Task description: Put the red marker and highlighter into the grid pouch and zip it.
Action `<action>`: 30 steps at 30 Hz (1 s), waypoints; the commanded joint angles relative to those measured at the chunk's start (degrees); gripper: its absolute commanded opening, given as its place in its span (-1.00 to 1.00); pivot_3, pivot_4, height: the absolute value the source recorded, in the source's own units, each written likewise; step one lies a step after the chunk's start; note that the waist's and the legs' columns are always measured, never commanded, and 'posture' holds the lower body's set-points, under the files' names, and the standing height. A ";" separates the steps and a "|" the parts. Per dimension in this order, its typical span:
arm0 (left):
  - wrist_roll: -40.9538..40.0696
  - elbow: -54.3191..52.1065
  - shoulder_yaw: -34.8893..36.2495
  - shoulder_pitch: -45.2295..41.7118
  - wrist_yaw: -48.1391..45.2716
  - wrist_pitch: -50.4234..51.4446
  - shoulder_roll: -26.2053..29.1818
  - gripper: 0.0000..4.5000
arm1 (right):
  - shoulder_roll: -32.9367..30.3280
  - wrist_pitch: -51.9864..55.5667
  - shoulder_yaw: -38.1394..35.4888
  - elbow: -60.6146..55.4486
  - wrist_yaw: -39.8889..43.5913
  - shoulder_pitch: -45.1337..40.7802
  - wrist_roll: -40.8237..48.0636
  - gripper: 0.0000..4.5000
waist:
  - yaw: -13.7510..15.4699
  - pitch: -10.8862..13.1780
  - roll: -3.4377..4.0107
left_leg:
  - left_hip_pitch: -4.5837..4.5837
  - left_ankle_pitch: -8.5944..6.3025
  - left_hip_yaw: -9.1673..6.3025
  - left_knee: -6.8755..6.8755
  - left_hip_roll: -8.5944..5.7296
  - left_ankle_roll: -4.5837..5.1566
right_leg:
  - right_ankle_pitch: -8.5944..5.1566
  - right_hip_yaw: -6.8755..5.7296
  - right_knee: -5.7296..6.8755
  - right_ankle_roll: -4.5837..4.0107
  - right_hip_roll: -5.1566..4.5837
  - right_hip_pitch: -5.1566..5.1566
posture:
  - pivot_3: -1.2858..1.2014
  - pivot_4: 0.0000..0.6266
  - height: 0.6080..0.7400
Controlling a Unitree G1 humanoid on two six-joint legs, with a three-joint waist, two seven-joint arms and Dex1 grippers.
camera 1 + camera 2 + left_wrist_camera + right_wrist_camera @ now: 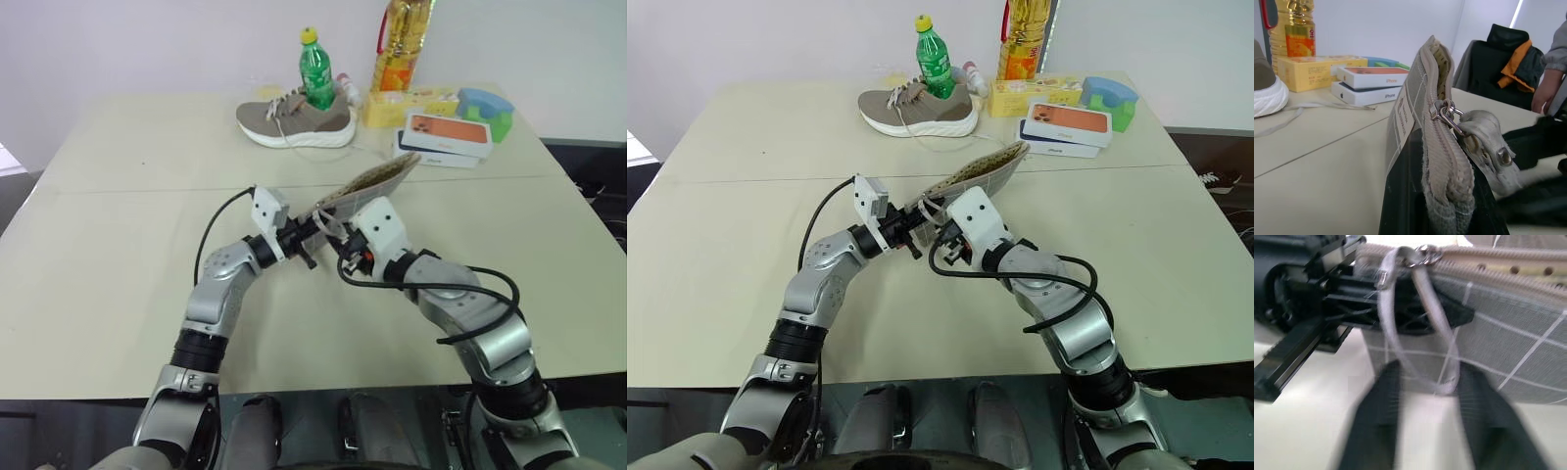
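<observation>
Grippers meet above the near half of the table (118, 245), both at one end of the pouch (377, 179). The left gripper (304, 240) is clenched on the pouch's near end and holds it clear of the tabletop, zip edge up, with the far end rising toward the back of the table. In the left wrist view its black fingers (1400, 196) press on either side of the grey fabric, just below the white label (1403, 115).

The slider (1442, 108) sits a short way beyond that grip. The zip teeth are joined between the grip and the slider, and past the slider the mouth gapes and shows the lining.

The right gripper (1430, 377) comes in from the other side, close to the left one. Its fingers look parted, though they are blurred, and the pale cord pull (1388, 308) hangs in a loop whose lower end lies between their tips. I cannot tell whether they touch the cord.

Farther back on the table stand a grey shoe (294, 122) with a green bottle (315, 73) at it, a yellow box (407, 106), two stacked phone boxes (446, 132), an oil bottle (400, 44) and a blue-green object (487, 106).

Beyond the table's right side a person's hand (1547, 90) shows beside a dark chair (1513, 63) draped in black and orange.
</observation>
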 commanded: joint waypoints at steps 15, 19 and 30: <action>6.29 2.70 -1.55 0.97 -6.40 -9.84 8.68 -1.00 | -18.48 3.15 -19.35 -4.00 6.98 -0.99 0.58 -0.98 | -0.05 0.00 0.00 | 0.01 0.00 0.03 -0.01 0.00 0.00 | 0.00 0.00 -0.02 0.00 -0.01 0.01 | 0.03 -0.52 1.00; 6.87 3.74 -1.81 1.48 -7.96 -11.49 11.20 -1.00 | -23.84 1.68 -23.91 0.10 7.82 1.19 -0.29 -0.98 | -0.20 -0.01 -0.01 | 0.07 -0.01 0.04 -0.09 0.02 0.02 | -0.01 0.04 -0.02 -0.02 0.05 0.01 | 0.03 -0.52 1.00; 2.04 0.44 -1.72 4.66 -12.40 -5.06 14.34 -0.68 | -27.98 -2.14 -25.15 -0.70 15.92 11.02 3.90 -0.73 | -0.26 -0.02 -0.01 | 0.09 -0.02 0.06 -0.08 0.05 0.03 | -0.01 0.08 -0.02 -0.01 0.07 0.02 | 0.03 -0.52 1.00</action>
